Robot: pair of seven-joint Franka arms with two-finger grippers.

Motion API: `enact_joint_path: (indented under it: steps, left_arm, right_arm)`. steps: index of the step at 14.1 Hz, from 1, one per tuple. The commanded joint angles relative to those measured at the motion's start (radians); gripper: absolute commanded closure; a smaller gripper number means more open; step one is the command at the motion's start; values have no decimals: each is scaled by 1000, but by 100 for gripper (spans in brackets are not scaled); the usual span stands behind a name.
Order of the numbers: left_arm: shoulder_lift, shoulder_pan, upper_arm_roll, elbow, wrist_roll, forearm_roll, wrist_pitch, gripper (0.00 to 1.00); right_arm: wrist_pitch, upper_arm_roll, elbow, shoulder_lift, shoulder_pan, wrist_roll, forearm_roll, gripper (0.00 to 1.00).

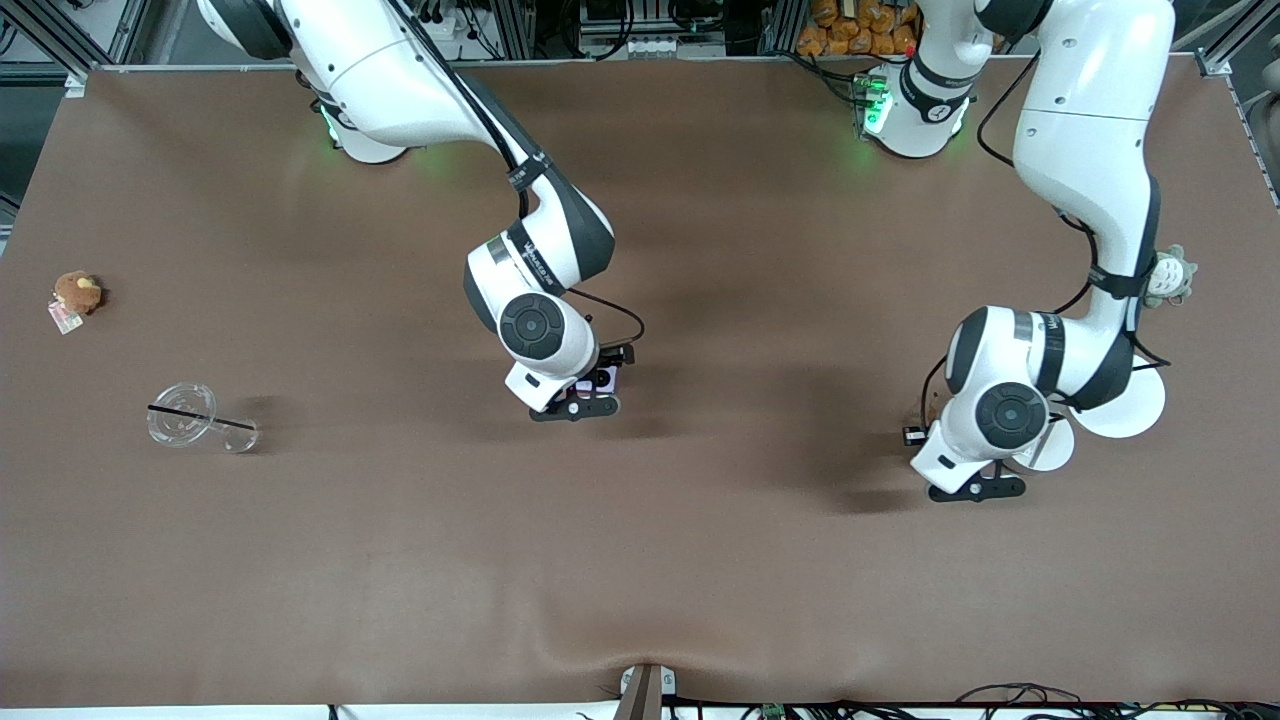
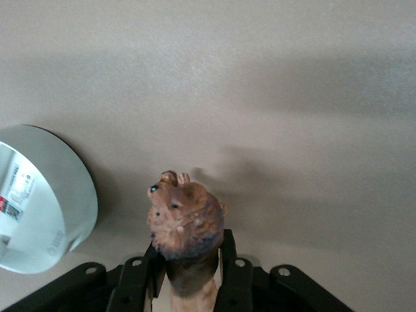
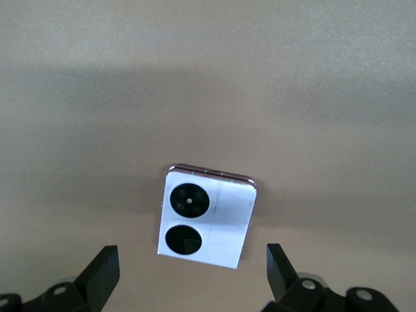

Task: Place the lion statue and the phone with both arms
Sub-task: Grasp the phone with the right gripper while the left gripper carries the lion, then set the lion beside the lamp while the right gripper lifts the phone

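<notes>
So here's where I'm at: not yet halfway, I'd say. The right gripper (image 3: pixel 188 276) has its fingers spread wide with nothing in them, and the phone (image 3: pixel 207 218) is lying flat on the table (image 1: pixel 700 560) right between the two fingertips, touching neither, camera circles face up. It looks not yet picked up to me, so that half reads as still to do. In the front view the phone (image 1: pixel 603 379) only peeks out from under the right arm's wrist, around mid-table.

The left gripper (image 2: pixel 188 273) is a different story. Its fingers (image 2: pixel 233 276) are clenched on the lion statue (image 2: pixel 185 224), pinching the body while the maned head sticks out past the fingertips, pointing down at the bare mat. I can't tell for sure whether it's touching the mat yet. A white bowl (image 2: pixel 39 201) sits just beside the fingers on one side.

What's left, as I judge it: set the lion down, let go, pick up and place the phone, then back both arms off.

Off toward the right arm's end of the table there's a brown plush toy (image 1: pixel 77 292) and a clear plastic cup (image 1: pixel 195 418) on its side; neither's involved.
</notes>
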Motion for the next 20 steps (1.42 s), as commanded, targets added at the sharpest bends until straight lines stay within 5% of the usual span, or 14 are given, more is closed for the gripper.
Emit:
enact_joint_path:
  steps: [1,9,10,11,12,20]
  left_arm:
    - [-16,28,-13,-20,37,23,25,100]
    - [-6,86,-16,-28,112,23,78,98]
    - [-4,86,-16,-28,112,23,79,75]
    - [-4,86,-16,-26,112,21,79,28]
    - [-4,86,-16,-26,111,15,79,0]
    - [-148,71,-61,-17,95,9,-40,0]
  right_arm:
    - [36,-7,-23,9,3,15,-15,0]
    - [65,-7,-23,64,11,61,-11,0]
    - [74,-7,-25,67,11,77,-9,0]
    - [79,-7,-23,70,16,97,-8,0]
    - [88,-7,-23,73,22,117,-6,0]
    - [122,-7,-46,90,49,147,-12,0]
